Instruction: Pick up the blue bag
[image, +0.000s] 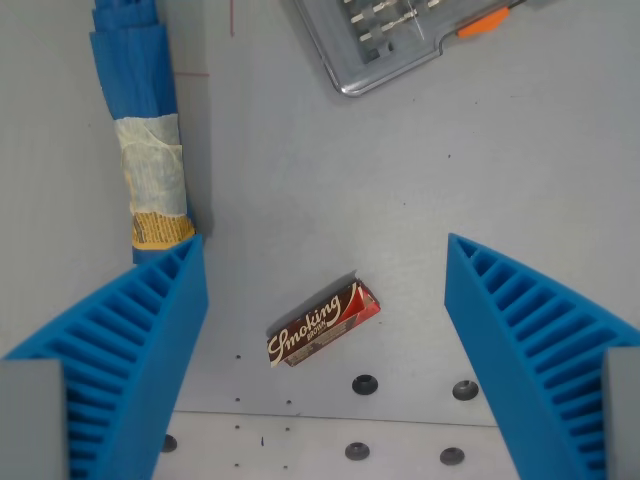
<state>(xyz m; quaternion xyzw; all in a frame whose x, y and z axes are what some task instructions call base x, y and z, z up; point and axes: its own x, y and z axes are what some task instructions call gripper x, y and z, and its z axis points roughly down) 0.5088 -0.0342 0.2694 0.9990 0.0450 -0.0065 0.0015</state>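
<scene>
The blue bag (132, 70) is a folded bundle lying along the wrist view's left edge, running off the top. A band of pale tape wraps its middle, with a yellowish label at its lower end. My gripper (323, 242) is open, its two blue ribbed fingers spread wide with only the small "Smoking" packet on the table below between them. The left fingertip (185, 265) sits just below and to the right of the bag's lower end; I cannot tell whether it touches. The bag lies outside the gap between the fingers.
A small dark-red "Smoking" packet (323, 323) lies on the grey table between the fingers. A clear grey plastic case (400, 40) with an orange tab (484, 22) sits at the top. Several bolt holes (365, 384) dot the table near the bottom.
</scene>
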